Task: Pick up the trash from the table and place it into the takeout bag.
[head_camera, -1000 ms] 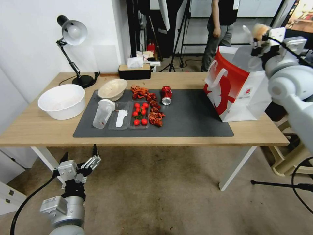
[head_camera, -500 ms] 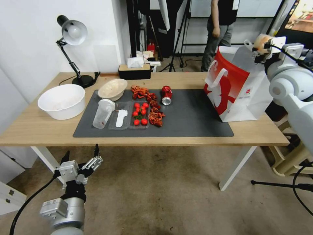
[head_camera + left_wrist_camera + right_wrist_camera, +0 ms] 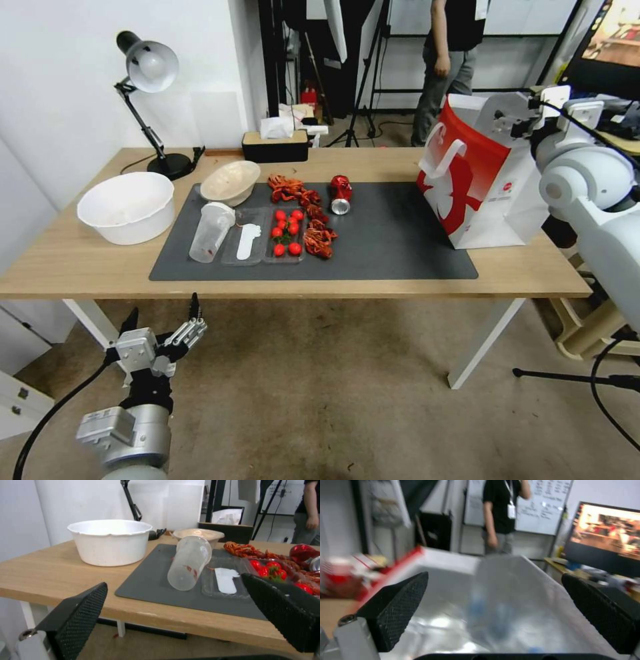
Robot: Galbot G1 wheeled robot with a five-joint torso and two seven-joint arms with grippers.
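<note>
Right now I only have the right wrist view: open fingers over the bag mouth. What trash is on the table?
Observer: A crushed red can lies on the mat, apart from the takeout bag.
Operator: Clear cup?
Observer: The clear plastic cup lies on its side on the mat, near the beige bowl.
Operator: Left arm?
Observer: The left gripper is open and holds nothing, low in front of the table.
</note>
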